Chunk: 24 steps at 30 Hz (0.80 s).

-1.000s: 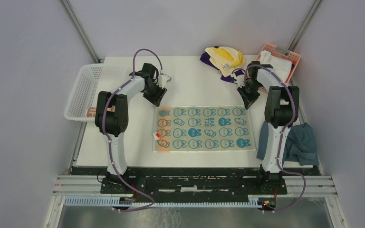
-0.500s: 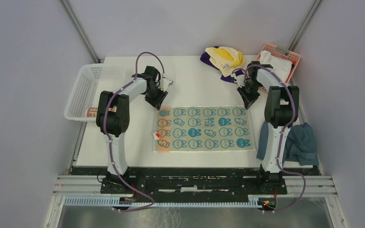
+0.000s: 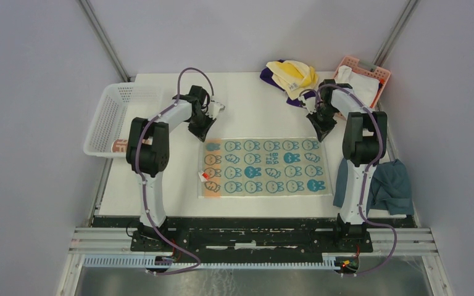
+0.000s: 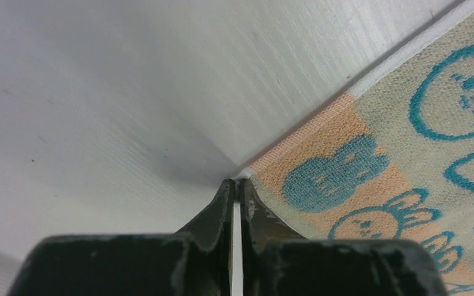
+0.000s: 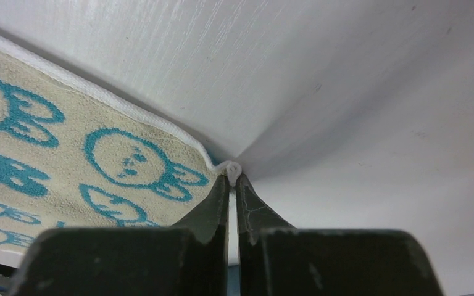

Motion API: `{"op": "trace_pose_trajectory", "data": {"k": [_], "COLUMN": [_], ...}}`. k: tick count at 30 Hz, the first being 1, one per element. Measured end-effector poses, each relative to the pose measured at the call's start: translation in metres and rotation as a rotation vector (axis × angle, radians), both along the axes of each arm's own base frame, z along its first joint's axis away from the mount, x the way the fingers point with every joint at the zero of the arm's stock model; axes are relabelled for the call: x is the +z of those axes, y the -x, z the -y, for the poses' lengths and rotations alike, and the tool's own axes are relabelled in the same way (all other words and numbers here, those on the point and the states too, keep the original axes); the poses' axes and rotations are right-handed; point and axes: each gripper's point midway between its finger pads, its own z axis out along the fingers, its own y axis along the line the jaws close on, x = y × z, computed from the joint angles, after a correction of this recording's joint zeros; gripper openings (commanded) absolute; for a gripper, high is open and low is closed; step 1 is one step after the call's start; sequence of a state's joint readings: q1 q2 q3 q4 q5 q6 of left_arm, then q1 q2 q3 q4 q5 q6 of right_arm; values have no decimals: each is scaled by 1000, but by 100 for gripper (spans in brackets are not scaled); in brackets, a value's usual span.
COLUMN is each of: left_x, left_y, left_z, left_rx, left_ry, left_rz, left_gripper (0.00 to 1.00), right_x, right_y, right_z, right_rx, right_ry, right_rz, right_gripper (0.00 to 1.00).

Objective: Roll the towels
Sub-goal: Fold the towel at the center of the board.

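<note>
Left gripper [image 4: 235, 183] and right gripper [image 5: 232, 179] are pinching the far corners of the towel [image 3: 265, 166]; moving together and keeping the edge straight should be giving a tight roll.

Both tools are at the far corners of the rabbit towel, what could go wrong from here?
The left tool and right tool each pinch only the very tip of a towel corner, so either may slip free when lifted. If one slips, the roll would probably start crooked.
</note>
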State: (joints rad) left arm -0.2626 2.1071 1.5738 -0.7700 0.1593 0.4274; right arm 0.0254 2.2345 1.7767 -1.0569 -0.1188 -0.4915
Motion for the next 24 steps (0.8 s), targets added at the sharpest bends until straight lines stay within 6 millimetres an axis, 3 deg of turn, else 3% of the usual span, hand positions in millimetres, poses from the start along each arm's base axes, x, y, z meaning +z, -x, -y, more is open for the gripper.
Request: {"op": "trace_pose_trajectory", "data": {"k": [8, 14, 17, 24], "left_x": [11, 58, 72, 64], "left_y": [-9, -60, -77, -79], "left_z": [-3, -7, -16, -31], "left_rx": [7, 44, 73, 104], "left_ry": [-26, -9, -12, -32], "left_rz": [17, 185, 246, 262], "left_gripper": [3, 3, 3, 3], "right_x": [10, 46, 58, 63], "right_y": [-13, -38, -55, -70], "right_z": [-8, -10, -7, -6], "right_rx": [9, 10, 5, 3], "right_ry": [11, 13, 30, 52], "right_rz": [70, 212, 280, 363], "right_gripper": [1, 1, 1, 1]}}
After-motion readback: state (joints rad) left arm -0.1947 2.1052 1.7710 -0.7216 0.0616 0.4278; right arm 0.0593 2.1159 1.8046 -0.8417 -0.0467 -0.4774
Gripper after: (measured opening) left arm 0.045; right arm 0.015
